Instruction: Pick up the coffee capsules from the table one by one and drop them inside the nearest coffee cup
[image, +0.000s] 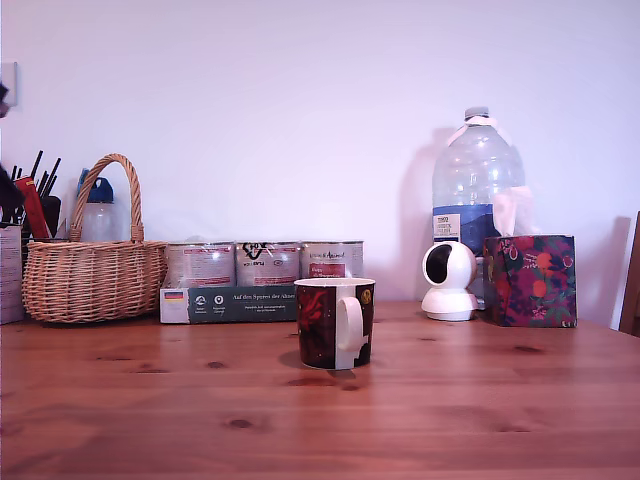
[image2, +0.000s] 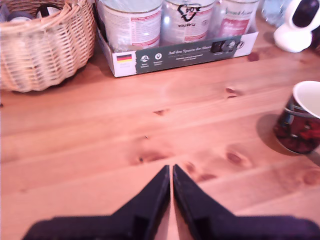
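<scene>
Wrist view, bottom centre: hand (image2: 171, 172) is clenched, black tapered fingers (image2: 150, 200) tip to tip with only a hairline slit between them, nothing in it. It hangs over bare table (image2: 100, 150); whether it touches the wood I can't tell. Only a dark bit of the hand is in the exterior view, at the left edge. Key relation: the cup (image2: 303, 120) sits at the right edge of the wrist frame, mid-height, so off to the side of the fingertips and slightly ahead, well apart from them, mouth up with the white inside showing. No capsules visible in either view, not on the table, not in the part of the cup interior that shows. So there's no pick target to bear on; my read is either the table is cleared or any that remain are out of frame, can't say which. Materials: table is reddish knotty pine, smooth, dark knots. Cup is glossy ceramic, dark red-and-black pattern, white rim, white handle facing the exterior camera; it stands upright at mid-frame there. Further back, upper part of the wrist frame: cardboard tray (image2: 180, 57) with three labelled silver tins (image2: 132, 22), woven wicker basket (image2: 45, 45) upper left, white rounded camera (image2: 297, 25) upper right. Exterior view adds a clear water bottle (image: 477, 180) and a floral tissue box (image: 530, 280) at right, against the wall.
</scene>
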